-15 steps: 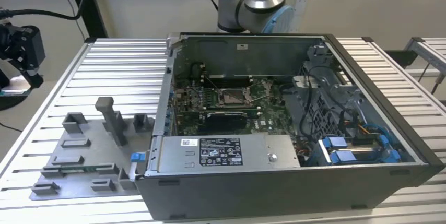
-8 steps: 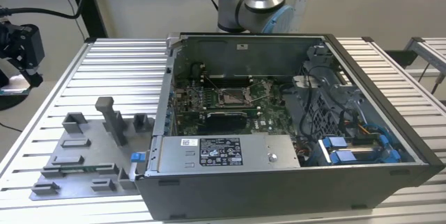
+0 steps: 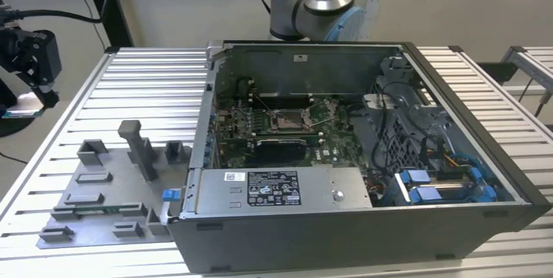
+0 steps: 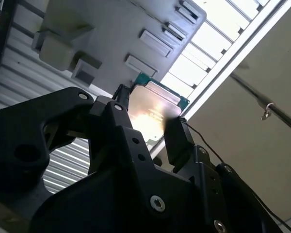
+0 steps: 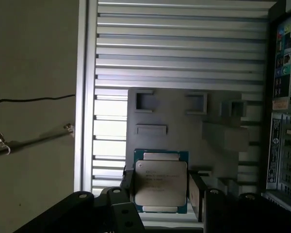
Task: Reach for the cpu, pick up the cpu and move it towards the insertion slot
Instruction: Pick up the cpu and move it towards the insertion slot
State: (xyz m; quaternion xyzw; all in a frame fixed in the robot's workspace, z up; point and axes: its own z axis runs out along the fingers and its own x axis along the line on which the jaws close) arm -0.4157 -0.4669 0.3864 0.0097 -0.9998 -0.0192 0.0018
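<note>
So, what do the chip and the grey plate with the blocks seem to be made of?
The chip: the top looks like metal, dull silvery, and it catches a bright glare in the second wrist view. Its thin green edge looks like circuit board. The grey plate: probably plastic, as it is matte and evenly grey with no shine.

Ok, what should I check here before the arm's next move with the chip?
1. Chip between the gripper fingers, in both wrist views: ok.
2. Chip lifted clear of the grey fixture plate: ok.
3. Computer case open on top: ok.
4. Socket empty and unlatched: cannot tell.
5. Chip close to the socket: not ok; the gripper is at the exterior view's far left, the case mid-picture.
</note>
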